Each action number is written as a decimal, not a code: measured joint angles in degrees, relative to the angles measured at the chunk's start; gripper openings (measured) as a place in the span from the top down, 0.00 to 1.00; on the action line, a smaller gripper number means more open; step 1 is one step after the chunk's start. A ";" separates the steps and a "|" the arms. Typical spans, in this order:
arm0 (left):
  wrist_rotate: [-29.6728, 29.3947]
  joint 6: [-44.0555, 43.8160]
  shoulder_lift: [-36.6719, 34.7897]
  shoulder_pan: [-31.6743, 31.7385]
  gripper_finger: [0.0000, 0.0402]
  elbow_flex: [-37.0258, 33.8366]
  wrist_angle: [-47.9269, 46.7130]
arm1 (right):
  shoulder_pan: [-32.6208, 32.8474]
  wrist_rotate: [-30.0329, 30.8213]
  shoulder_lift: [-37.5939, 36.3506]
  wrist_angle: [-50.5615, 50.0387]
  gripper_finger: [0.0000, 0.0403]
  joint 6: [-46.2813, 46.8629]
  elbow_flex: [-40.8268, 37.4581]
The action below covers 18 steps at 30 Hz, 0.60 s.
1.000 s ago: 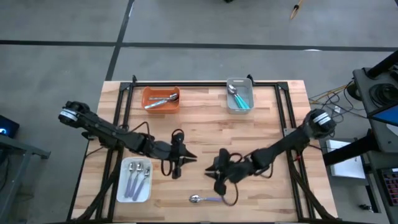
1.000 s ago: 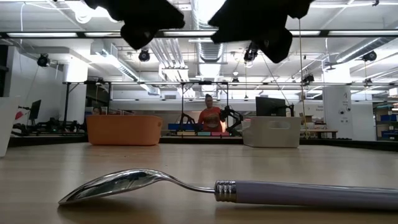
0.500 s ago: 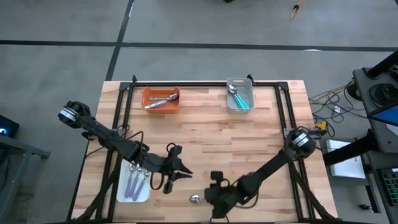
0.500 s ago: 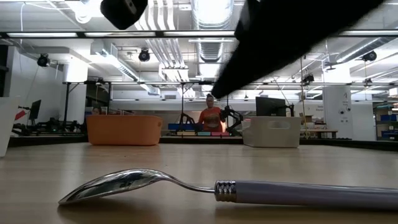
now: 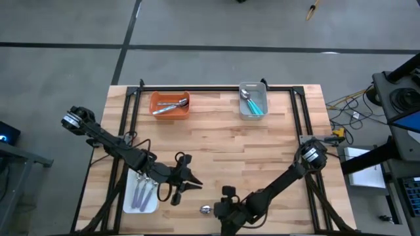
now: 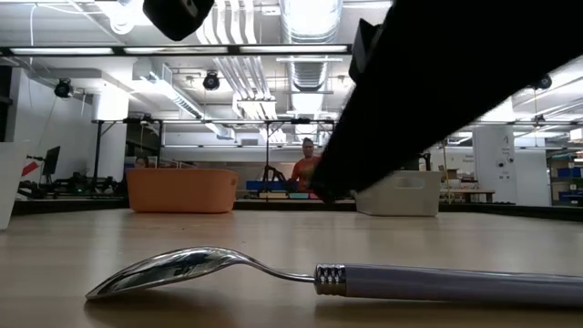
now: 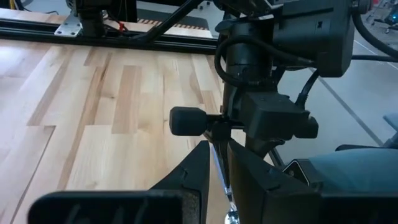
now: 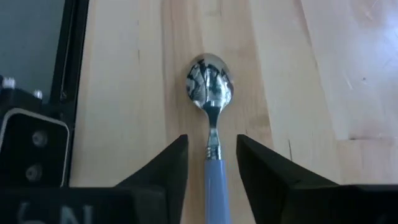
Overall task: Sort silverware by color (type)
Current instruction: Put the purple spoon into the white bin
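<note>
Lowered since a second ago, the right claw [image 8: 211, 186] stands released astride the lavender spoon [image 8: 211, 124] (flat on the tabletop [image 5: 216, 144]), left claw [image 5: 190, 182] clenched.

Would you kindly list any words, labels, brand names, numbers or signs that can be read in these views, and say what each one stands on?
There is no text that can be read in any view.
Right wrist camera housing: pale marks along its lower edge, cut off and too blurred to read.
Orange tray, grey tray, white tray and lavender-handled spoon: no lettering shows.
Room behind the table: any signs are too small to read.
</note>
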 joint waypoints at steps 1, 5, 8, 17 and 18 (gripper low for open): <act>0.00 0.03 0.00 0.00 0.90 0.00 -0.01 | 0.00 -0.04 0.07 -0.11 0.68 -0.26 0.00; 0.00 0.03 0.02 -0.02 0.90 0.00 -0.01 | 0.04 -0.14 0.38 -0.64 0.59 -2.52 0.00; 0.00 0.05 0.02 -0.07 0.90 0.00 -0.01 | -0.13 0.28 0.43 -2.56 0.55 -2.67 -0.03; 0.00 1.13 0.02 -0.07 0.90 0.00 -0.01 | -0.90 -0.81 0.49 -0.94 0.52 -4.09 -3.18; 0.00 1.13 0.03 -0.07 0.90 0.00 -0.01 | -0.90 -1.56 0.49 -0.84 0.53 -4.50 -3.67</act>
